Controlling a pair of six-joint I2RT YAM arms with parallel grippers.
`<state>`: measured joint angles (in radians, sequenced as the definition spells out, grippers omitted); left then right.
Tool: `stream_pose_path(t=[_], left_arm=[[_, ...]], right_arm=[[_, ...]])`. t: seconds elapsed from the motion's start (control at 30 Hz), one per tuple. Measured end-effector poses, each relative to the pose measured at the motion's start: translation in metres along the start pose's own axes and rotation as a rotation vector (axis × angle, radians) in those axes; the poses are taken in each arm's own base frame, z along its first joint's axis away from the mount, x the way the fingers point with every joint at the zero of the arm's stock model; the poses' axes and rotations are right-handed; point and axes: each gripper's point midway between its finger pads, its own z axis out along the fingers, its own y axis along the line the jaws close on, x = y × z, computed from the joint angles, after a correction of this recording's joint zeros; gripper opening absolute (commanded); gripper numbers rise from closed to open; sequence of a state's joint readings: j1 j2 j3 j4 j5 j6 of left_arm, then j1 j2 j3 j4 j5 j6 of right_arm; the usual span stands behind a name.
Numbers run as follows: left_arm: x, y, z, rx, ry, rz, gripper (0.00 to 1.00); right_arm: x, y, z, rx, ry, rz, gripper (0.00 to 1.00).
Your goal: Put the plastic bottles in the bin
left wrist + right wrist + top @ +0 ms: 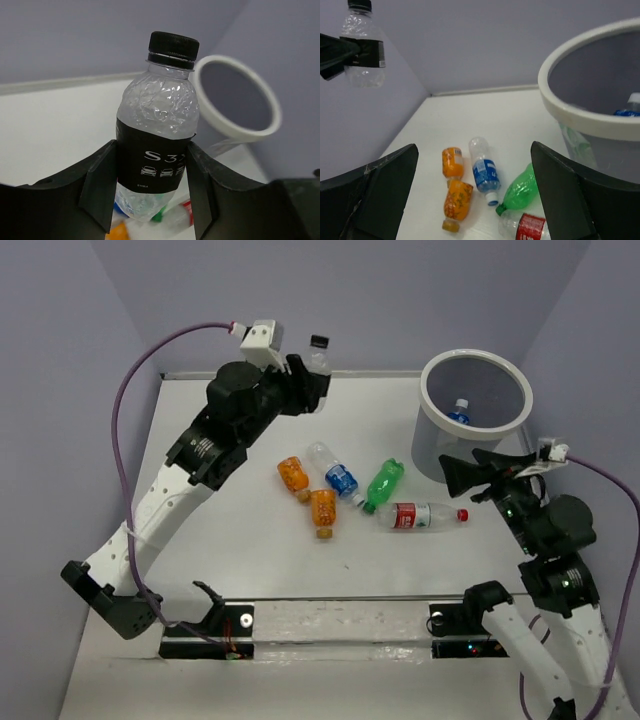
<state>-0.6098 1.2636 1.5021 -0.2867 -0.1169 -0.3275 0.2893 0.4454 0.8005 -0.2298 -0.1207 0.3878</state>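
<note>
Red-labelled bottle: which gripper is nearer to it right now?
Right. The right gripper hovers open close to the red-labelled bottle's capped end, beside the bin. The left gripper is far off at the table's back edge, shut on the black-capped bottle.

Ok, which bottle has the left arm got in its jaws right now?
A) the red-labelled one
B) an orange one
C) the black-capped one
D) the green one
C: in the left wrist view the black-capped bottle stands upright between the left jaws, while the green bottle, the red-labelled bottle and the two orange bottles lie on the table.
</note>
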Motion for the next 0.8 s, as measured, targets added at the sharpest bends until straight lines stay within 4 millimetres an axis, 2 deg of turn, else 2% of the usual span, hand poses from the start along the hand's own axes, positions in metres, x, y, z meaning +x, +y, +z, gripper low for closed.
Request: stream_pose_path(t=[0.07,0.1,0.13,0.2,0.23,0.3,0.37,0.43,0.53,0.6,0.67,0.73,0.8], left_arm=[[-0.041,-0.064,-0.005,0.164,-0.101,-0.023,0.38],[-0.049,-0.081,-0.002,0.201,-0.119,-0.029,0.38],[-0.061,-0.103,0.000,0.252,-0.148,-0.038,0.38],[-0.070,-0.130,0.014,0.304,-0.165,-0.044,0.39],[-0.071,-0.148,0.029,0.333,-0.169,-0.046,0.39],[-0.065,-0.169,0.055,0.358,-0.163,-0.045,0.39],[-0.047,-0.193,0.089,0.386,-0.142,-0.040,0.40],[-0.024,-0.212,0.123,0.410,-0.116,-0.036,0.40],[0.022,-0.224,0.164,0.415,-0.061,-0.030,0.40],[0.044,-0.228,0.180,0.417,-0.049,-0.033,0.40],[0.053,-0.232,0.189,0.427,-0.057,-0.048,0.42],[0.051,-0.237,0.194,0.443,-0.082,-0.067,0.43],[0.038,-0.248,0.198,0.479,-0.138,-0.099,0.53]], right_arm=[[-0.033,0.010,-0.015,-0.002,-0.085,-0.008,1.00],[-0.055,0.019,-0.028,-0.013,-0.148,-0.013,1.00],[-0.068,0.024,-0.037,-0.019,-0.187,-0.016,1.00],[-0.101,0.037,-0.060,-0.042,-0.286,-0.023,1.00],[-0.118,0.044,-0.073,-0.051,-0.340,-0.027,1.00],[-0.137,0.051,-0.088,-0.058,-0.398,-0.031,1.00],[-0.143,0.053,-0.092,-0.060,-0.415,-0.030,0.99],[-0.138,0.053,-0.091,-0.060,-0.395,-0.027,0.99],[-0.127,0.051,-0.086,-0.066,-0.357,-0.029,0.99],[-0.120,0.051,-0.084,-0.071,-0.332,-0.035,0.99],[-0.116,0.051,-0.083,-0.078,-0.319,-0.041,0.99],[-0.114,0.052,-0.083,-0.083,-0.307,-0.041,0.99],[-0.109,0.052,-0.082,-0.093,-0.293,-0.041,0.99]])
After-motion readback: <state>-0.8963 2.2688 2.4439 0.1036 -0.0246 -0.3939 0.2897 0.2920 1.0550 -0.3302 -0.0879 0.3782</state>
